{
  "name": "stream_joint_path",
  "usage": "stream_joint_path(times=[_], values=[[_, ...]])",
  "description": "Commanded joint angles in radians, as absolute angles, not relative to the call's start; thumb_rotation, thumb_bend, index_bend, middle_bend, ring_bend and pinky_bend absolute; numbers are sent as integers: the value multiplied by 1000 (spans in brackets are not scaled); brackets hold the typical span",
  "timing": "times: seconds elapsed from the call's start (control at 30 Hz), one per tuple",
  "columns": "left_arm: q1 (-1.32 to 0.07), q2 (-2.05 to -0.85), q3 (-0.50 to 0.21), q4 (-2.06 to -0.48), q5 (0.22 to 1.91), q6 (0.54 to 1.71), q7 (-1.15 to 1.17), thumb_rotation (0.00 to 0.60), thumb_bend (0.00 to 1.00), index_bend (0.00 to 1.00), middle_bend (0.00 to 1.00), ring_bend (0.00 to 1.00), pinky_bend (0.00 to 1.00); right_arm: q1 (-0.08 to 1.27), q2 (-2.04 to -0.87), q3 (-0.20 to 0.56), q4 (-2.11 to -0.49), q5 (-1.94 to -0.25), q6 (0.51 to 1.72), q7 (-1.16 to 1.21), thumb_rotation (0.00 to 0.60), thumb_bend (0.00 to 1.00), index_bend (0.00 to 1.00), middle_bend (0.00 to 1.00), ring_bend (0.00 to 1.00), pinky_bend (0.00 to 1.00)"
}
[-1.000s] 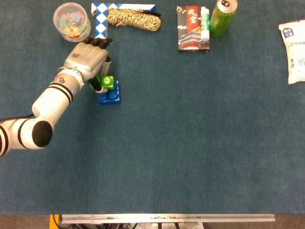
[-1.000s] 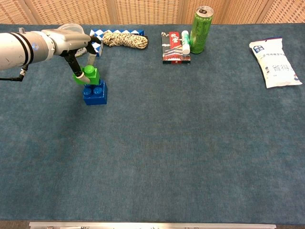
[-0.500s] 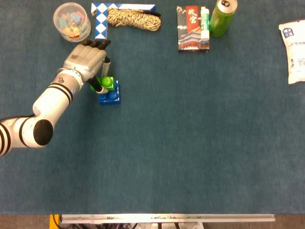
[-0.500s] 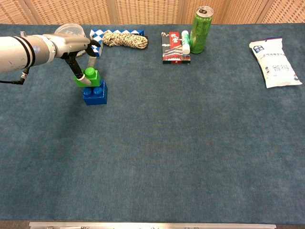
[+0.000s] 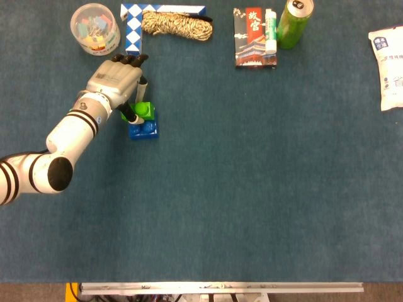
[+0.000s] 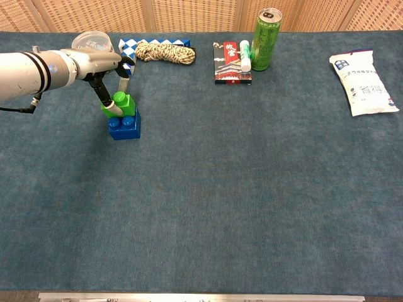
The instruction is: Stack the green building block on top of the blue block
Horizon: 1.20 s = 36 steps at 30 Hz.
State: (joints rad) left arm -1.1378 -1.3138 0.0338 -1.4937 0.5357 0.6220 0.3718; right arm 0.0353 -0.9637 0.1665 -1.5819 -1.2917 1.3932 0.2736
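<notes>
My left hand (image 5: 116, 82) pinches the green block (image 5: 144, 111), which sits tilted on the blue block (image 5: 145, 129), upper left of the head view. Same stack in chest view: green block (image 6: 122, 105) on blue block (image 6: 124, 125).

Left arm reached in from the left edge, white forearm angled up toward the far side. Left hand (image 5: 117, 80) (image 6: 101, 63) faced palm-down, fingers curled downward, fingertips (image 6: 111, 108) pinching the green block (image 6: 124, 103). Right arm and hand out of frame.
</notes>
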Motion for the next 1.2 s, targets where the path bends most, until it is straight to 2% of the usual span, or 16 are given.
stream_joint_path(times=[0.03,0.8,0.83,0.93,1.03,1.13,1.2], values=[[-1139,-1317,36,-1491,536,622,371,600,206,599,0,0,36,35,-964,166,-1582,-1292,1393,274,600,219,296,230,93,278],[-1159,-1353,70,-1477,512,624,391,600,206,588,0,0,36,32,-962,169,-1579,-1292,1400,282,600,219,296,230,94,278],[-1159,-1353,69,-1479,512,625,391,600,206,570,0,0,36,32,-962,169,-1579,-1292,1400,282,600,219,296,230,94,278],[-1157,-1344,67,-1490,516,629,386,600,206,412,0,0,36,32,-962,168,-1579,-1292,1400,282,600,218,296,230,93,278],[-1155,-1312,63,-1528,521,648,384,600,206,277,0,0,35,33,-962,168,-1582,-1293,1399,279,600,219,296,230,94,278],[-1154,-1285,62,-1561,521,659,383,600,206,184,0,0,35,33,-963,167,-1584,-1294,1400,273,600,219,296,230,94,278],[-1151,-1264,59,-1586,521,663,377,600,206,74,0,0,35,34,-964,166,-1585,-1295,1398,269,600,219,296,230,94,278]])
